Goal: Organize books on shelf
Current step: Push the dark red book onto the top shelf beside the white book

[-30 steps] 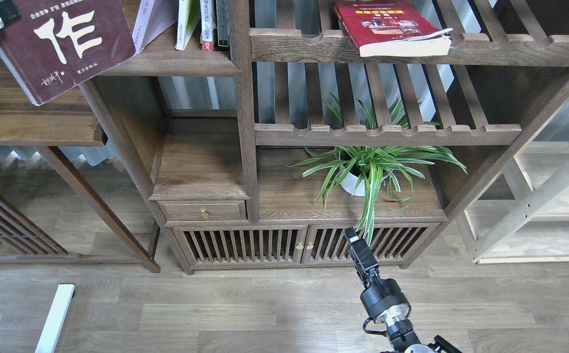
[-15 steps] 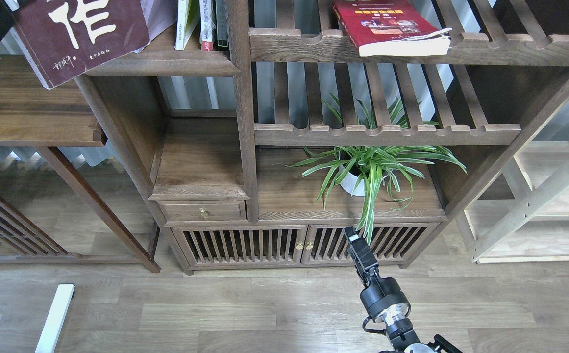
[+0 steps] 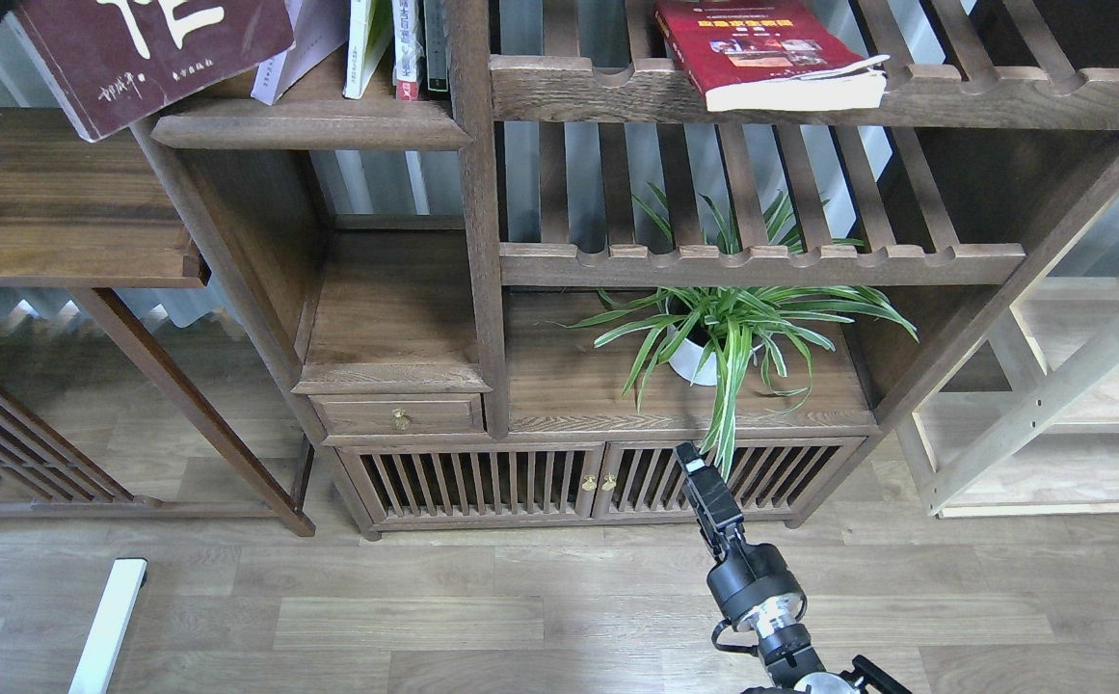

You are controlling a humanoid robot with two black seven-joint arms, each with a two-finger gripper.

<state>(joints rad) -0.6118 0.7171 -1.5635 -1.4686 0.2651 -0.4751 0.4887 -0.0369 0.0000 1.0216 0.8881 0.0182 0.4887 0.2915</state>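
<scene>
Maroon book (image 3: 149,53) tilted over moulded wooden shelf (image 3: 308,125); left jaws closed on the book, right jaws' state unclear.

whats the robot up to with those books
It is shelving books. The left arm, whose pincer is barely visible at the top-left corner, carries the maroon book tilted at the shelf, partly over its left end, where the lavender book leans and a few more stand upright. The red book lies flat on a slatted rack to the right. The right pincer hangs low and idle in front of the cabinet, below the potted plant.
</scene>
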